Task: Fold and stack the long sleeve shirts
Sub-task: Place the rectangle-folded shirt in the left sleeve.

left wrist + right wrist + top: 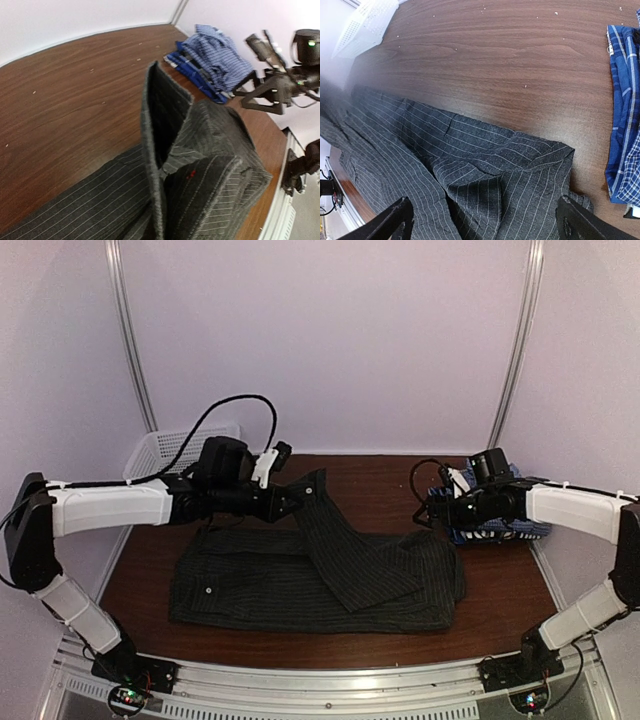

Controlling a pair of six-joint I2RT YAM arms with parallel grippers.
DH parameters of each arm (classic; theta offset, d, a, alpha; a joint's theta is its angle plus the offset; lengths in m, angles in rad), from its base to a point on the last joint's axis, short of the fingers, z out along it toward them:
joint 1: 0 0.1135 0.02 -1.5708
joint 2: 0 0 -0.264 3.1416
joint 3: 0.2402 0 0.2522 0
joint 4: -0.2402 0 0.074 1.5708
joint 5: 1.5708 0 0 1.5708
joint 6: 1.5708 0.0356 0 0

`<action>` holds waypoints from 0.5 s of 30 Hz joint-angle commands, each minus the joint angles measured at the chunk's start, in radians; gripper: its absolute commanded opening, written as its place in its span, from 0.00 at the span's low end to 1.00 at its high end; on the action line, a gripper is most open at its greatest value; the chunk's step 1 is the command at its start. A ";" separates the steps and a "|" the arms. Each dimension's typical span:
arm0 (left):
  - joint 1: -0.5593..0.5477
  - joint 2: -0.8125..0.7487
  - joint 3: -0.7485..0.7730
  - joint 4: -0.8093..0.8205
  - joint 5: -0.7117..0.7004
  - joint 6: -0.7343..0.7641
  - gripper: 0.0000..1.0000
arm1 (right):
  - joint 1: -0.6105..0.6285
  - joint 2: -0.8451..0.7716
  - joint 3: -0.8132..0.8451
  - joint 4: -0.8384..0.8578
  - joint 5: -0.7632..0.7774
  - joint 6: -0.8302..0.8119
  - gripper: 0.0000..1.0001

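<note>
Pinstriped shirt (pixel 250 585) lies spread on the desk (pixel 390 475) as the left hand (pixel 298 492) clamps its sleeve (pixel 340 550), apparently to fold it inward, right hand (pixel 437 510) released, empty.

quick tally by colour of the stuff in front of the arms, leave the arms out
black pinstriped cloth shirt: 1
pile of folded blue checked shirts: 1 (the shirts within it cannot be counted)
white plastic mesh basket: 1
total: 3

White-shelled left arm (pixel 110 508) and right arm (pixel 575 510), black joints, black left gripper (pixel 298 490) and right gripper (pixel 430 512), looping black cable (pixel 235 400).
</note>
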State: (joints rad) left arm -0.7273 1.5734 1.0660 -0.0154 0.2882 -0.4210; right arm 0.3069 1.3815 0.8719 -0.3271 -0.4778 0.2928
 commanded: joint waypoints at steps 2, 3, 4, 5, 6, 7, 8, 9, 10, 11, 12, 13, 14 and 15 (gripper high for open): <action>-0.011 -0.125 -0.011 0.134 0.271 0.062 0.00 | -0.005 0.040 0.002 0.055 -0.006 0.007 0.99; -0.019 -0.148 0.001 0.131 0.291 0.081 0.00 | -0.004 0.047 0.002 0.057 -0.004 0.009 0.99; -0.029 -0.177 0.020 0.121 0.305 0.100 0.00 | -0.004 0.055 0.003 0.060 -0.002 0.012 0.99; -0.038 -0.200 0.039 0.113 0.314 0.116 0.00 | -0.003 0.062 0.004 0.063 0.000 0.015 0.99; -0.047 -0.220 0.063 0.107 0.322 0.129 0.00 | -0.003 0.069 0.004 0.067 0.001 0.017 0.99; -0.052 -0.238 0.088 0.106 0.332 0.137 0.00 | -0.005 0.075 0.003 0.070 0.001 0.020 0.99; -0.057 -0.252 0.112 0.106 0.338 0.139 0.00 | -0.004 0.082 0.003 0.073 0.001 0.023 0.99; -0.060 -0.260 0.141 0.103 0.347 0.144 0.00 | -0.005 0.088 0.003 0.076 -0.001 0.027 0.99; -0.064 -0.265 0.166 0.100 0.366 0.148 0.00 | -0.005 0.093 0.001 0.079 -0.004 0.030 0.98; -0.067 -0.267 0.194 0.094 0.373 0.154 0.00 | -0.004 0.098 0.000 0.084 -0.009 0.034 0.98; -0.071 -0.266 0.219 0.087 0.379 0.158 0.00 | -0.005 0.103 -0.003 0.087 -0.011 0.037 0.97; -0.074 -0.263 0.241 0.079 0.387 0.166 0.00 | -0.005 0.107 -0.005 0.090 -0.012 0.042 0.97; -0.077 -0.260 0.258 0.074 0.393 0.170 0.00 | -0.003 0.111 -0.008 0.092 -0.012 0.045 0.96; -0.083 -0.255 0.271 0.070 0.395 0.171 0.00 | -0.004 0.116 -0.012 0.095 -0.012 0.050 0.96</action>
State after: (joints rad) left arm -0.7963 1.3209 1.2694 0.0338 0.6228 -0.2932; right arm 0.3069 1.4799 0.8719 -0.2687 -0.4797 0.3191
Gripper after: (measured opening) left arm 0.025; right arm 0.965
